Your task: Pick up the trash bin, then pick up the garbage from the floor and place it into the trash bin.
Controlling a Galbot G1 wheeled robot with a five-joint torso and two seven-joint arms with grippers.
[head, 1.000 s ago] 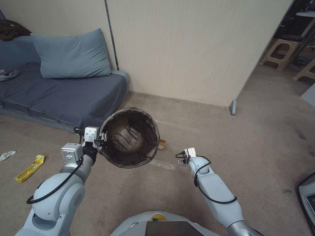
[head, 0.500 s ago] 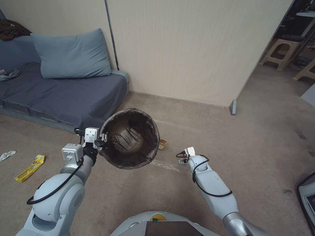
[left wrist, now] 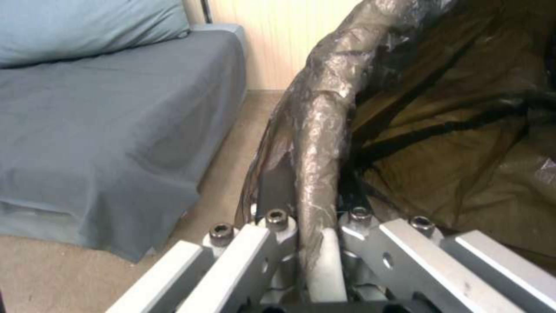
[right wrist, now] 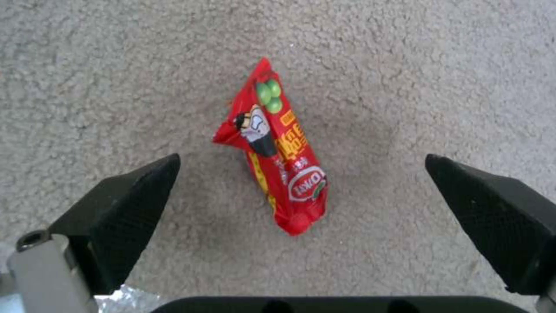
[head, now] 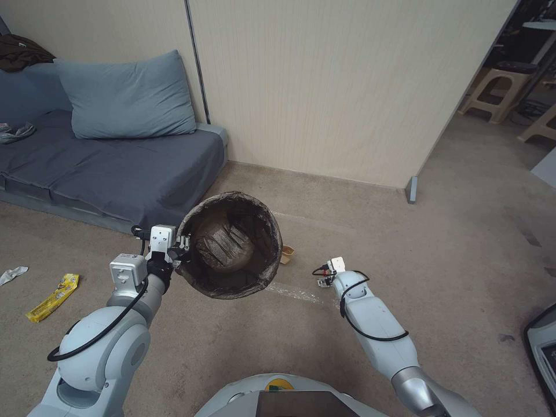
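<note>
The round white plastic trash bin (head: 231, 246) with its dark brown bag is already lifted, the left gripper (head: 180, 242) clamped on its rim beside the grey sofa (head: 116, 168); picking litter is the step in hand. The right gripper (right wrist: 301, 204) hangs jaws apart over a small red snack wrapper (right wrist: 275, 150) on bare carpet; next comes a straight descent and pinch, with open room all round

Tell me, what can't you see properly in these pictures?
- Red wrapper: lies on the carpet between the open right hand; in the head view that arm covers it.
- Trash bin, held by its rim in the left hand: its outer wall and base are hidden by its own bag.
- Small tan thing behind the bin: half hidden, too small to name.
</note>
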